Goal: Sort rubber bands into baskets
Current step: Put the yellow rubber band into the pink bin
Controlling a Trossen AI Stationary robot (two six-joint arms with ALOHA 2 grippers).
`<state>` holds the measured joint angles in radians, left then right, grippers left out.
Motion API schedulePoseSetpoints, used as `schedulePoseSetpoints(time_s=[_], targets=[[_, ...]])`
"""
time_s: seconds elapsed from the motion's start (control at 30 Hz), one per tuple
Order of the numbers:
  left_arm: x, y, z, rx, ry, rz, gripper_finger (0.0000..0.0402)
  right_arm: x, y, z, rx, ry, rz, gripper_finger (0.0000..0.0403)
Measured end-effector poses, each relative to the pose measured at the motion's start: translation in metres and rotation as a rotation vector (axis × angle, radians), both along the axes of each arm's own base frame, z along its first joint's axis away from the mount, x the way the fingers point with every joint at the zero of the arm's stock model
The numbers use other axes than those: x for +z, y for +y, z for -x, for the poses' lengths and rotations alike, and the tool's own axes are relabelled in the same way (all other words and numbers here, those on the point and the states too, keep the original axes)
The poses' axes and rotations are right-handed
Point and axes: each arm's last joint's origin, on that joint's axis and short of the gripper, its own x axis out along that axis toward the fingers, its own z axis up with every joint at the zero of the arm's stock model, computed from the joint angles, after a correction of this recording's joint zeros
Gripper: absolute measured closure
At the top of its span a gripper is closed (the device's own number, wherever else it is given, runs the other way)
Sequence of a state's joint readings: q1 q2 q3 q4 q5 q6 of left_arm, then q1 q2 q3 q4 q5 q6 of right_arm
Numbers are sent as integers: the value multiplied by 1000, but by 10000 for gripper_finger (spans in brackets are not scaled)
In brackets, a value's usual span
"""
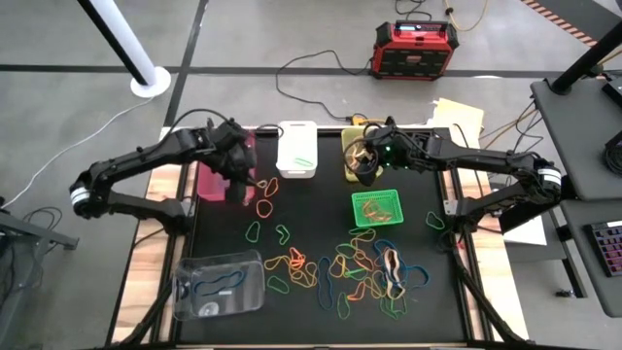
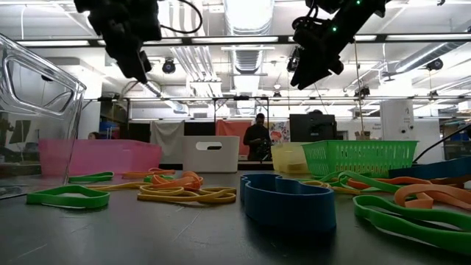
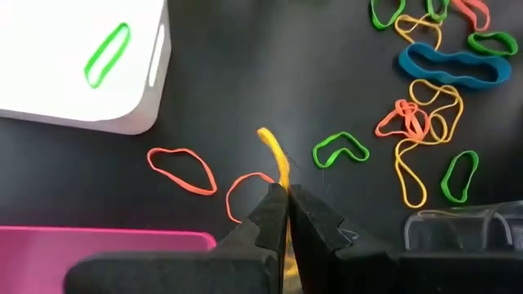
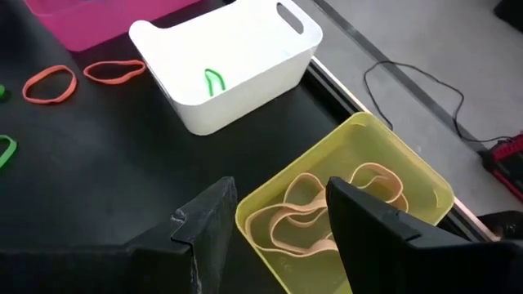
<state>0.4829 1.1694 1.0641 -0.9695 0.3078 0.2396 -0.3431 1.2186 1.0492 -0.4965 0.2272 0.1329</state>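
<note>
Just beside the pink basket (image 1: 222, 170), the left gripper (image 3: 285, 204) is pinched tight on a yellow rubber band (image 3: 276, 155) whose end sticks out past the fingertips. The right gripper (image 4: 278, 220), jaws apart and empty, hovers over the yellow-green basket (image 4: 409, 175); only its wrist view shows the bands inside.

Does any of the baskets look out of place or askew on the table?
Yes. The clear plastic basket sits apart from the others at the near left of the black table mat, turned slightly askew, while the magenta-pink basket, white basket and translucent yellow-green basket form a row along the far edge.
</note>
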Motion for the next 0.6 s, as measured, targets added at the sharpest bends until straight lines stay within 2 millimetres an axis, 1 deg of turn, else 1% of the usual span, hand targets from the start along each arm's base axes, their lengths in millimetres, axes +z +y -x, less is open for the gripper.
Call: schedulePoseSetpoints(time_s=[0.17, 0.23, 0.27, 0.4, 0.43, 0.5, 0.6], targets=[[0, -9, -4, -5, 13, 13, 402, 0, 0, 0, 10, -1, -6, 216], [-1, -10, -4, 24, 35, -27, 402, -2, 1, 0, 32, -2, -26, 216], [-1, -8, -3, 70, 62, -80, 402, -3, 2, 0, 38, -1, -33, 216], [-1, 12, 3, 379, 215, -442, 402, -6, 3, 0, 42, -1, -41, 216], [0, 17, 5, 435, 243, -498, 402, -6, 3, -1, 42, -2, -41, 216], [-1, 26, 10, 488, 271, -518, 402, -6, 3, 0, 40, -1, -41, 216], [-5, 40, 14, 501, 269, -456, 402, -6, 3, 0, 40, -2, -41, 216]])
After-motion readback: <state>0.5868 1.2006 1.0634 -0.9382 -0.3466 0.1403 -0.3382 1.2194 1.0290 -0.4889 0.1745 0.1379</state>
